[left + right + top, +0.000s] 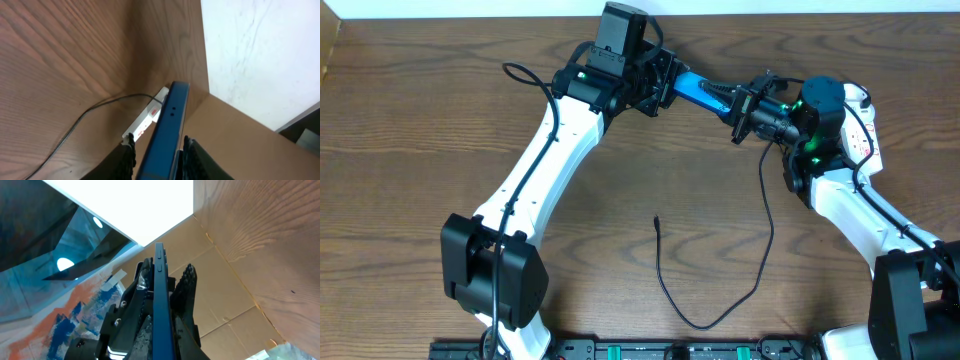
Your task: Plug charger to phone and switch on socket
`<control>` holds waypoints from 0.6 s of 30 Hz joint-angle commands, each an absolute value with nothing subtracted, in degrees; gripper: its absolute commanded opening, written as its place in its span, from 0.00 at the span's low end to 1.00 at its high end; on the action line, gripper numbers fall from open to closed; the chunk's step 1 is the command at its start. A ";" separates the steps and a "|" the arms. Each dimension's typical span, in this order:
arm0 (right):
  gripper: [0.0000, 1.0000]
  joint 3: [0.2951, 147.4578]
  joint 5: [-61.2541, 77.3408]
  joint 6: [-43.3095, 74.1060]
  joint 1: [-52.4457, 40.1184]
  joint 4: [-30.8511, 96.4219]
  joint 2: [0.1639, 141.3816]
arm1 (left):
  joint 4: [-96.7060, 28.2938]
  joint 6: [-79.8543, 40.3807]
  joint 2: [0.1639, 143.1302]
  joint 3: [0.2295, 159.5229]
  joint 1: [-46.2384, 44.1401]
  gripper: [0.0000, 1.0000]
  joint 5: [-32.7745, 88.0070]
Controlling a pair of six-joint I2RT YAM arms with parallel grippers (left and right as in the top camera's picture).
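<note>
The phone [698, 90], blue with a black edge, hangs in the air over the far part of the table, held at its right end. My left gripper [655, 88] is closing on its left end and my right gripper [740, 105] is shut on its right end. It shows edge-on between the left fingers [157, 150] as a blue slab [170, 120], and between the right fingers [166, 275] as a thin edge [159, 305]. The charger cable [705, 322] lies looped on the table, its small tip [657, 220] free. The white socket [866, 130] lies at the far right, partly hidden by my right arm; it also shows in the left wrist view [145, 120].
A cardboard sheet [235, 135] stands past the table's far right corner by the white wall. Another piece of cardboard [328, 45] is at the far left edge. Both arm bases stand at the near edge.
</note>
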State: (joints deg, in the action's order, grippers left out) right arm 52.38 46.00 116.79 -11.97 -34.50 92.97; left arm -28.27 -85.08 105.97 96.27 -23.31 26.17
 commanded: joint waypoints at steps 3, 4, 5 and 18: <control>0.02 53.21 50.04 117.54 -14.37 -35.42 92.62 | -28.45 -83.61 104.60 97.30 -23.59 0.21 25.85; 0.02 53.21 50.06 117.54 -14.37 -35.42 92.62 | -28.56 -83.61 104.60 97.30 -23.59 0.19 25.85; 0.02 53.21 50.09 117.54 -14.37 -35.42 92.62 | -28.62 -83.61 104.60 97.30 -23.59 0.15 25.85; 0.01 53.21 50.09 117.54 -14.35 -35.86 92.62 | -28.60 -83.64 104.60 97.25 -23.59 0.08 25.82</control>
